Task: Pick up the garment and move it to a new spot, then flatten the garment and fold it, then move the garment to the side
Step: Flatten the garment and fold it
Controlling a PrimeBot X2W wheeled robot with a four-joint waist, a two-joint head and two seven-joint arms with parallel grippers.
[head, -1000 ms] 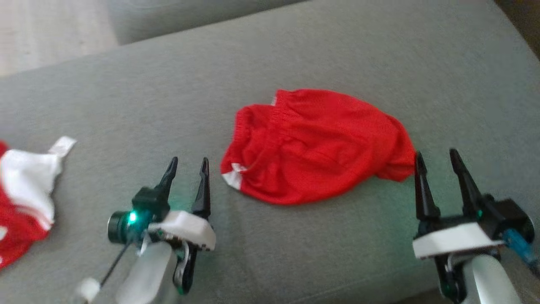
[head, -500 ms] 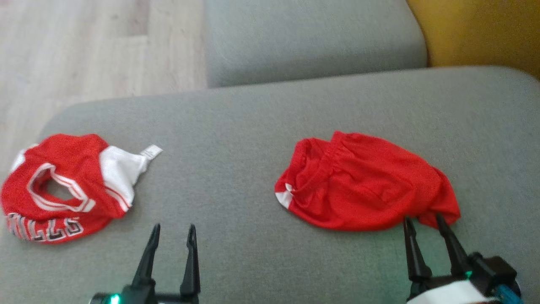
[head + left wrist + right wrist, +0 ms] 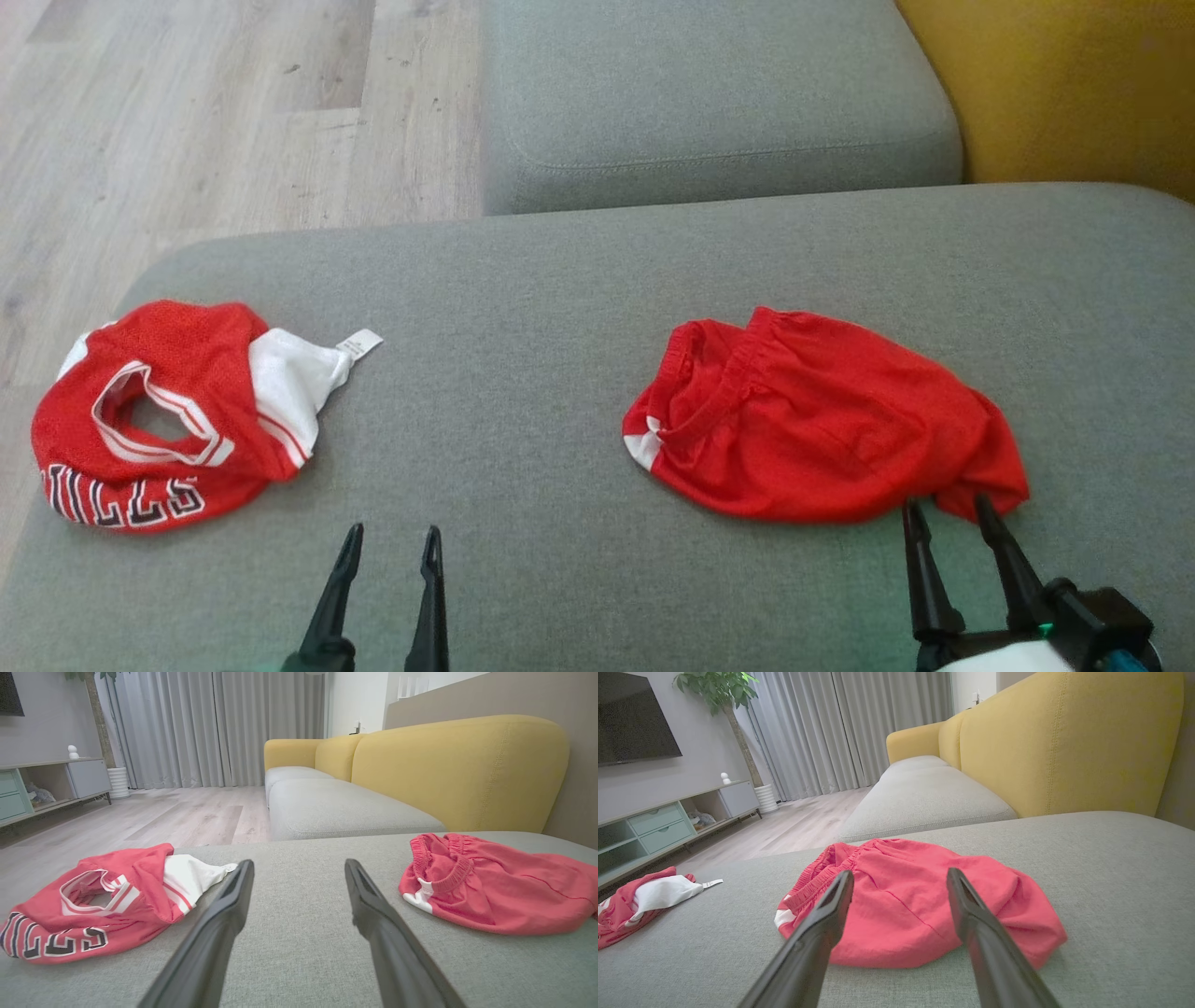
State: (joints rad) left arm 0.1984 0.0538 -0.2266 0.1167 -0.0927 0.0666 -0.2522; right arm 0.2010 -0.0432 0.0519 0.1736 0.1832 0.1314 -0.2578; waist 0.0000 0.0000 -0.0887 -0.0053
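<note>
Grey upholstery forms the work surface: a broad seat cushion (image 3: pixel 523 299) whose far edge meets a second cushion (image 3: pixel 719 103) and a yellow backrest (image 3: pixel 1074 84), with pale wooden floor (image 3: pixel 187 112) beyond its rounded far-left corner. Red shorts (image 3: pixel 831 420) lie crumpled on the right half, waistband toward the middle, well in from every edge. A red and white jersey (image 3: pixel 159 420) is bunched near the left edge. Between the two spreads a wide bare stretch of fabric. The left gripper (image 3: pixel 392 532) hovers low at the near side of that stretch, fingers pointing away from the robot, jaws wide apart and empty. The right gripper (image 3: pixel 946 504) points likewise, jaws parted and empty, fingertips just at the shorts' near right hem; whether they touch it cannot be told.
</note>
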